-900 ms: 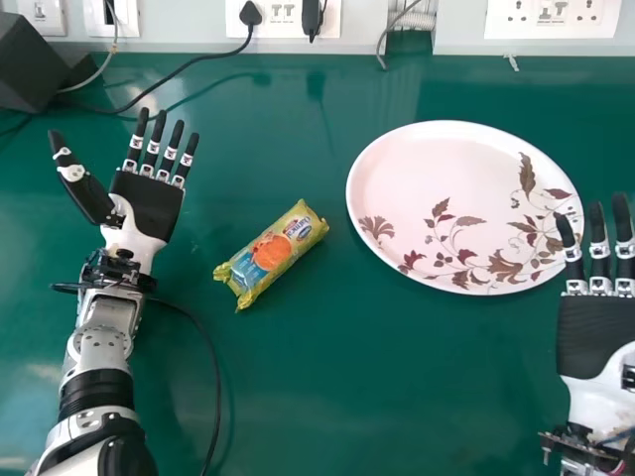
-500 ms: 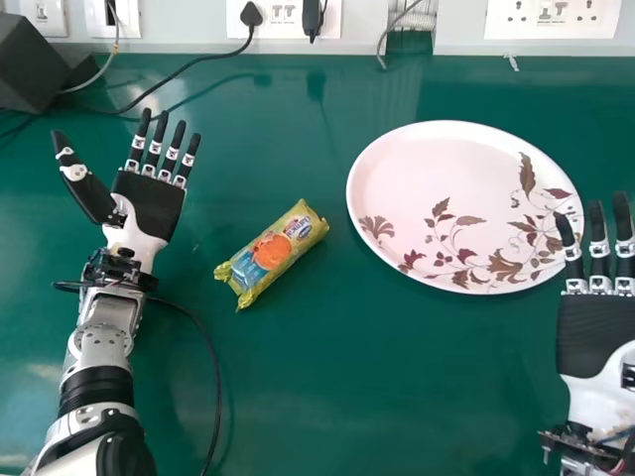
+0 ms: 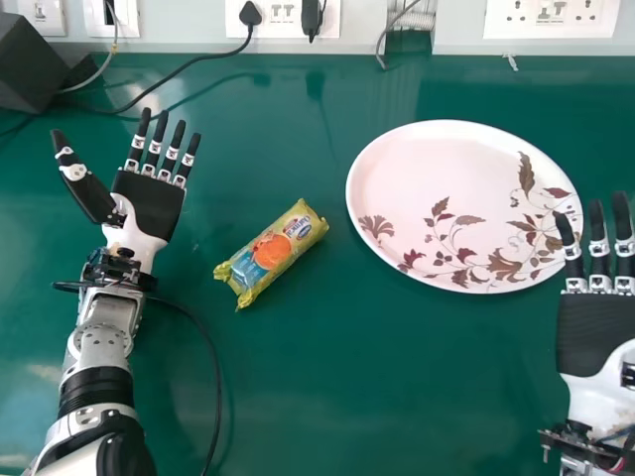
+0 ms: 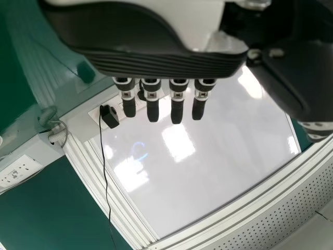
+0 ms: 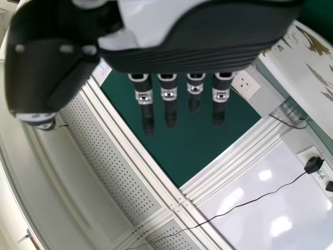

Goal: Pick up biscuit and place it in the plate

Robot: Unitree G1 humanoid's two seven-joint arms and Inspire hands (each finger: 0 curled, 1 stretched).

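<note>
The biscuit (image 3: 271,254) lies between the spread left hand (image 3: 149,203) and the plate (image 3: 427,178); right hand (image 3: 597,337) also spread; black cable (image 3: 184,68) behind.

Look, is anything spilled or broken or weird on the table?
Nothing looks spilled or broken. The biscuit packet lies slanted on the table, off the plate, with no tear that I can see. One slightly odd thing: a small pale scrap where the table meets the wall, below a socket. I can't tell what it is.
</note>
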